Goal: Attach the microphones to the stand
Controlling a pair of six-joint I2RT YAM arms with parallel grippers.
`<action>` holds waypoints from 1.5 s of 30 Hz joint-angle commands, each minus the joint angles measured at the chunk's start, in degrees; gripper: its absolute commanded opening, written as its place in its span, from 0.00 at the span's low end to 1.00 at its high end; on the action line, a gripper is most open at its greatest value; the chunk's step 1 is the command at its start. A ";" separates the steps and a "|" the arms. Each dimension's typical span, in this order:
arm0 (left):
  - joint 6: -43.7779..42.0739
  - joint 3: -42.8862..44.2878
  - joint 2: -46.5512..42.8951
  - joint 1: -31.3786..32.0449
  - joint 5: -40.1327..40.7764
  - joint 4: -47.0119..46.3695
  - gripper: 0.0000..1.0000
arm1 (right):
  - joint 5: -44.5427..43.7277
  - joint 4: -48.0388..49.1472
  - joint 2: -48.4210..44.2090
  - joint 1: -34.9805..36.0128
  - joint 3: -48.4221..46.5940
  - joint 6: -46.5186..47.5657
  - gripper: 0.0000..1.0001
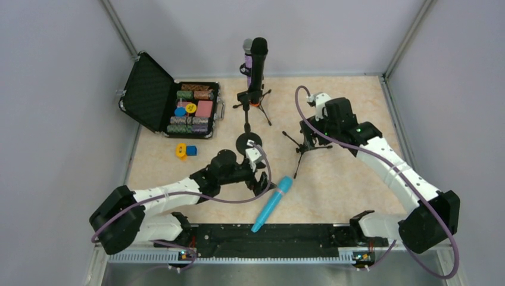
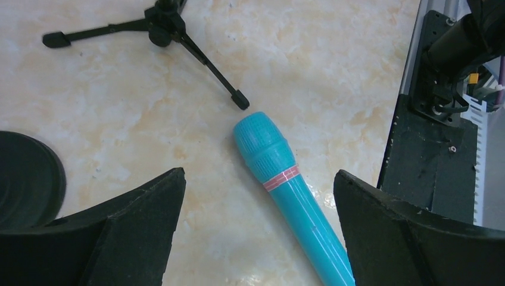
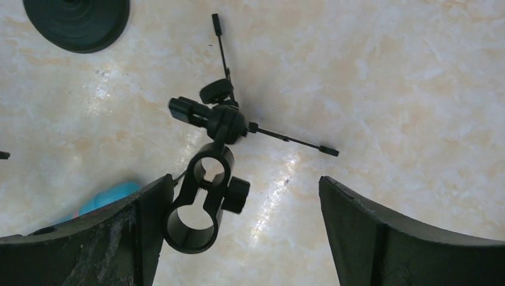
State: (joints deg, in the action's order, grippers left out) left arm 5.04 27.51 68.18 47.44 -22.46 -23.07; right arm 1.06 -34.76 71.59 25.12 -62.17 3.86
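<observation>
The light blue microphone (image 1: 272,204) lies flat on the table; in the left wrist view (image 2: 286,190) it runs diagonally between my fingers, closer to the right one. My left gripper (image 1: 262,182) (image 2: 259,179) is open just above it, holding nothing. The purple microphone (image 1: 247,58) stands upright in the back tripod stand (image 1: 253,100) and the black microphone in the round-base stand. My right gripper (image 1: 309,128) (image 3: 245,182) is open over an empty small tripod stand (image 1: 305,146). The stand's clip ring (image 3: 192,223) sits against the left finger (image 3: 119,238).
An open black case of poker chips (image 1: 178,107) lies at the back left, with a yellow and a blue piece (image 1: 186,151) in front of it. A round-base stand (image 1: 248,142) (image 3: 77,18) stands mid-table. The black rail (image 1: 268,235) runs along the near edge.
</observation>
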 commanded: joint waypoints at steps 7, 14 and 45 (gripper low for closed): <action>4.86 4.96 4.60 7.48 10.35 9.29 0.99 | -12.62 -5.99 -2.65 0.55 -2.81 -5.98 0.95; 7.82 8.58 7.01 11.94 17.35 16.25 0.99 | -19.20 -7.68 -3.59 0.53 -2.78 -7.12 0.95; 20.73 20.88 22.93 29.77 31.61 46.21 0.21 | 7.47 8.80 -14.99 -2.15 4.52 -20.99 0.99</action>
State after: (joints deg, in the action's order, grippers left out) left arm 26.61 46.78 88.95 76.51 11.53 22.00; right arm 6.09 -28.97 56.53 24.36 -57.89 -14.83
